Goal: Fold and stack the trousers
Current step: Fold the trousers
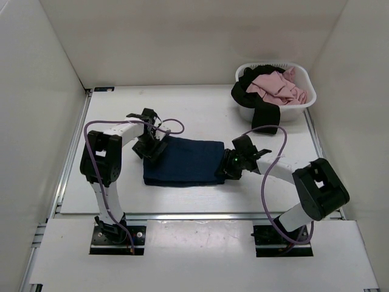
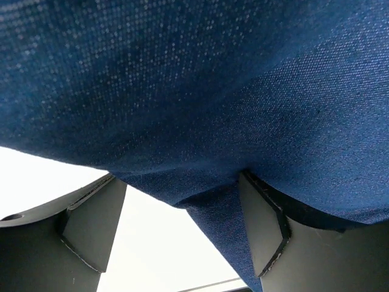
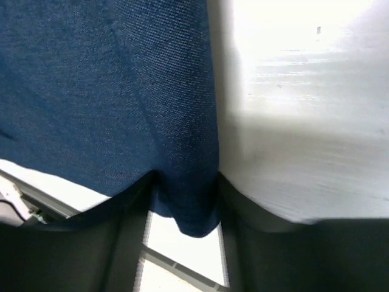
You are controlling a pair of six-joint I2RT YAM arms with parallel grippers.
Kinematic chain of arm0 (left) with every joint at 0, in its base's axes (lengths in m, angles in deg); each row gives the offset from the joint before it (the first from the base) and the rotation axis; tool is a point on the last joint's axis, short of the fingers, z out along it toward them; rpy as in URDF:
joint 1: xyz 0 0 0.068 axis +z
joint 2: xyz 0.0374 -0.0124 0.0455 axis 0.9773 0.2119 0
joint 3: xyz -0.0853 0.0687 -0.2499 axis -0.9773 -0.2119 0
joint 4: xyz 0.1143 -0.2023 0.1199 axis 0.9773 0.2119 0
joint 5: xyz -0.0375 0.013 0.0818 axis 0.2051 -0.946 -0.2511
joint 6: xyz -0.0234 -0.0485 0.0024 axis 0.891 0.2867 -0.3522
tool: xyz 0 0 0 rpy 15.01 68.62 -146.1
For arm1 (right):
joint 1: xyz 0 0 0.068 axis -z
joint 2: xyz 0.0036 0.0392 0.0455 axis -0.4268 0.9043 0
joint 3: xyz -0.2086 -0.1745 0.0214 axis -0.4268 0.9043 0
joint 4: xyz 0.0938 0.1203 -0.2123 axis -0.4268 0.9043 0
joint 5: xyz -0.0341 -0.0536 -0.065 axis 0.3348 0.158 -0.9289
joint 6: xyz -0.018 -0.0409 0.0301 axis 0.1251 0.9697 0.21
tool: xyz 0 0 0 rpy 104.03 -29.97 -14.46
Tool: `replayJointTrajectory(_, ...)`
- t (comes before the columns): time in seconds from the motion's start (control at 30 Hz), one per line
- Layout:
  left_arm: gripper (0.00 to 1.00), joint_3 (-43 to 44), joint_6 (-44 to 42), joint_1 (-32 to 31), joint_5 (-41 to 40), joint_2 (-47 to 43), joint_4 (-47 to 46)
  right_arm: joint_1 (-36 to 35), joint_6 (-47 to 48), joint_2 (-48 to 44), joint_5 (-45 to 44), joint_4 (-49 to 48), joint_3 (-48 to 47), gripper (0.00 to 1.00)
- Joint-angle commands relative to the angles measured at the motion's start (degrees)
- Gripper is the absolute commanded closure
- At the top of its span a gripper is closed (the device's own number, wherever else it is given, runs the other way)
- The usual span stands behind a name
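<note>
The dark navy trousers (image 1: 185, 161) lie folded into a rectangle on the white table. My left gripper (image 1: 152, 148) is at their left edge. In the left wrist view its jaws (image 2: 182, 231) stand wide apart, with the denim (image 2: 200, 91) draped over them. One hanging fold touches the right finger (image 2: 262, 225). My right gripper (image 1: 231, 164) is at the trousers' right edge. In the right wrist view it (image 3: 185, 207) is opening, with a bunched fold of denim (image 3: 182, 188) between the fingers.
A white laundry basket (image 1: 304, 97) stands at the back right, holding a pink garment (image 1: 276, 85) and a black garment (image 1: 258, 106) that hangs over its front rim. White walls enclose the table on three sides.
</note>
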Motion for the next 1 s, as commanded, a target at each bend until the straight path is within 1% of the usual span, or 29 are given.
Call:
replayJointTrajectory(0.0, 0.15, 1.55, 0.63, -0.14, -0.48, -3.40, -1.65, 0.20, 0.88, -1.70, -2.39, 5.81, -2.65, 0.44)
replayJointTrajectory(0.03, 0.14, 1.55, 0.63, -0.14, -1.00, -4.36, -0.87, 0.20, 1.67, -2.22, -3.09, 7.40, -4.58, 0.32)
replayJointTrajectory(0.07, 0.12, 2.16, 0.02, -0.14, -1.79, -6.28, -0.34, 0.20, 3.15, -3.19, -3.09, 8.89, -5.55, 0.29)
replayJointTrajectory(0.13, 0.12, 3.47, -0.60, -0.14, -3.10, -8.40, 1.59, 0.20, 4.66, -5.38, -5.02, 14.95, -7.92, 0.19)
replayJointTrajectory(0.17, 0.11, 5.57, -0.60, -0.14, -4.24, -10.41, 2.64, 0.20, 6.23, -6.26, -6.33, 17.41, -10.98, 0.15)
replayJointTrajectory(0.2, 0.09, 6.90, -0.60, -0.14, -4.25, -11.57, 3.79, 1.41, 7.20, -8.10, -8.87, 22.65, -12.84, 0.10)
replayJointTrajectory(0.23, 0.09, 8.22, -0.60, -0.14, -4.25, -12.80, 5.97, 2.12, 8.17, -8.90, -10.55, 25.67, -14.95, 0.01)
replayJointTrajectory(0.27, 0.09, 9.53, -0.60, 0.47, -4.25, -14.20, 7.04, 3.00, 10.35, -9.52, -11.96, 28.83, -17.32, 0.01)
replayJointTrajectory(0.3, 0.08, 11.98, -0.60, 1.18, -4.25, -17.69, 7.83, 5.62, 11.77, -10.05, -12.84, 31.90, -22.13, 0.01)
replayJointTrajectory(0.33, 0.06, 12.97, -0.60, 1.70, -4.25, -19.82, 8.45, 7.30, 13.09, -10.66, -12.85, 37.68, -24.35, 0.01)
replayJointTrajectory(0.37, 0.04, 13.85, -0.60, 2.41, -4.25, -22.10, 8.46, 11.14, 16.15, -10.67, -12.85, 40.09, -26.29, 0.01)
replayJointTrajectory(0.4, 0.00, 14.46, -0.60, 3.98, -7.30, -26.56, 8.98, 13.18, 17.66, -10.67, -11.11, 44.81, -27.87, 0.01)
replayJointTrajectory(0.43, 0.00, 14.47, 0.18, 4.78, -9.77, -28.78, 8.98, 15.20, 18.98, -10.67, -11.09, 47.20, -30.58, 0.01)
replayJointTrajectory(0.47, 0.00, 14.47, 0.71, 5.74, -12.75, -30.72, 8.98, 18.88, 21.25, -10.67, -11.09, 49.49, -31.66, 0.01)
replayJointTrajectory(0.5, 0.00, 13.60, 0.72, 8.54, -18.35, -32.48, 8.98, 20.74, 22.41, -10.67, -11.09, 51.60, -32.54, 0.01)
replayJointTrajectory(0.53, 0.00, 10.63, 0.72, 10.22, -20.93, -35.71, 8.98, 22.50, 23.37, -10.67, -11.09, 54.58, -33.24, 0.01)
replayJointTrajectory(0.57, 0.00, 8.43, 0.20, 11.71, -23.65, -37.31, 8.98, 25.30, 24.17, -10.67, -11.09, 55.48, -33.25, 0.01)
replayJointTrajectory(0.6, 0.00, 5.88, 0.19, 14.43, -28.38, -40.64, 9.51, 26.64, 25.39, -11.97, -11.09, 56.01, -33.25, 0.01)
replayJointTrajectory(0.63, 0.00, 0.64, 0.19, 15.76, -30.25, -42.50, 9.51, 28.91, 25.93, -12.59, -11.09, 56.63, -33.25, 0.01)
replayJointTrajectory(0.7, 0.00, -4.05, -0.33, 19.26, -33.59, -46.19, 9.51, 30.69, 27.07, -14.00, -10.57, 56.63, -33.78, 0.01)
replayJointTrajectory(0.73, 0.00, -7.90, -0.33, 20.24, -33.61, -49.86, 9.51, 31.91, 27.07, -14.01, -10.57, 57.33, -34.47, 0.01)
replayJointTrajectory(0.8, 0.00, -11.35, -0.33, 22.00, -33.61, -53.31, 9.51, 32.53, 28.30, -14.53, -10.04, 57.95, -35.18, 0.01)
replayJointTrajectory(0.83, 0.00, -13.63, -0.33, 24.36, -32.65, -55.85, 9.51, 32.54, 28.31, -14.53, -10.04, 57.95, -35.18, 0.01)
replayJointTrajectory(0.9, 0.00, -14.97, 0.28, 28.14, -29.50, -57.54, 10.82, 32.54, 28.31, -15.15, -10.04, 57.95, -35.71, 0.01)
replayJointTrajectory(0.97, 0.00, -14.97, 0.81, 29.74, -27.03, -58.77, 11.70, 32.54, 28.31, -15.15, -9.52, 56.55, -35.71, 0.01)
